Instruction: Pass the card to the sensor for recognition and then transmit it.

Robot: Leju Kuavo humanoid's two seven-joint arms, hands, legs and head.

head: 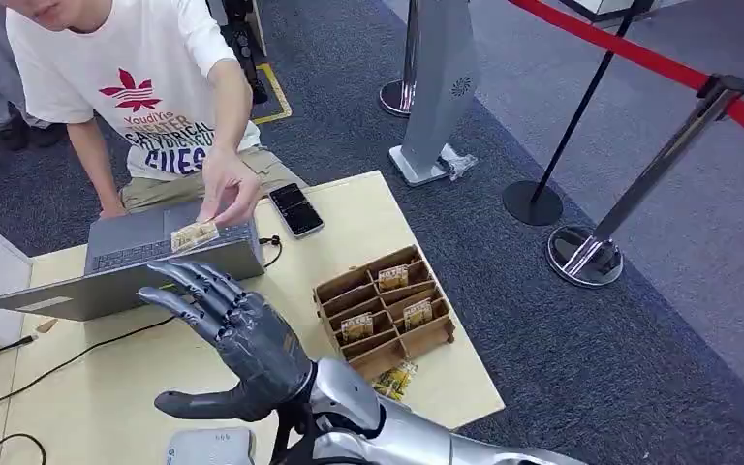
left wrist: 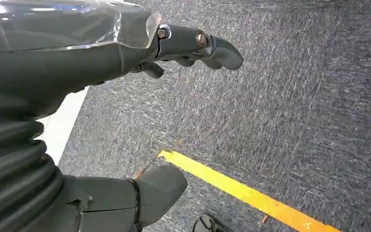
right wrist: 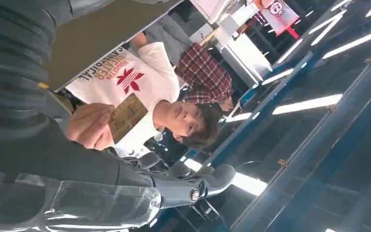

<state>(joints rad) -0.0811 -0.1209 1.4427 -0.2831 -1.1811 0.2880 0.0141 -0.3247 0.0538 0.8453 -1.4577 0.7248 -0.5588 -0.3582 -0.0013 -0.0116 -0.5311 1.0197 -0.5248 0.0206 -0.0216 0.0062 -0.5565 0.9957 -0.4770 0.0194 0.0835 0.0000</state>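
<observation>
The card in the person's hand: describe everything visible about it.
The card is small, rectangular, tan with darker printing, seemingly thin cardboard. A person's hand pinches it over the laptop, just beyond the open right robot hand, which does not touch it. The right wrist view shows its printed face, held tilted.

Pale wooden table [head: 368,208] stood on grey carpet, laptop [head: 121,266] at its far left, phone [head: 296,209] beside it, slotted wooden card box [head: 384,312] near the right edge, cables [head: 19,383] trailing left
</observation>
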